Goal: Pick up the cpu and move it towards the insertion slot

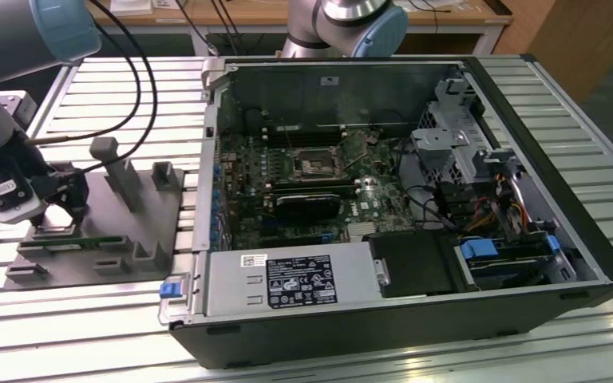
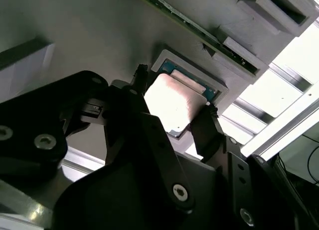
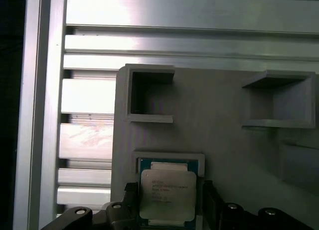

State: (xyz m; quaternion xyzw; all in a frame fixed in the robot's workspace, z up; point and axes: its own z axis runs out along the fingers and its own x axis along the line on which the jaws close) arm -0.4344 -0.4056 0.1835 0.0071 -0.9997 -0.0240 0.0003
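Observation:
The cpu (image 3: 168,194), a small square chip with a shiny silver top, lies flat in its shallow pocket on the grey fixture (image 1: 125,231) at the exterior view's left. It also appears in the second wrist view as a bright square cpu (image 2: 174,98). My gripper (image 1: 60,217) is lowered right over it and open. In both wrist views the black fingers (image 2: 209,121) straddle the chip, one close on each side, gripper (image 3: 168,190) (image 2: 175,91). The insertion slot (image 1: 314,163) is the square socket on the motherboard inside the open computer case.
A thin green memory stick (image 1: 73,239) lies on the fixture beside the gripper. Upright grey posts (image 1: 109,163) rise from the fixture. The black computer case (image 1: 413,215) takes up the middle and right of the slatted metal table (image 1: 125,80). A second arm's base (image 1: 344,24) stands behind it.

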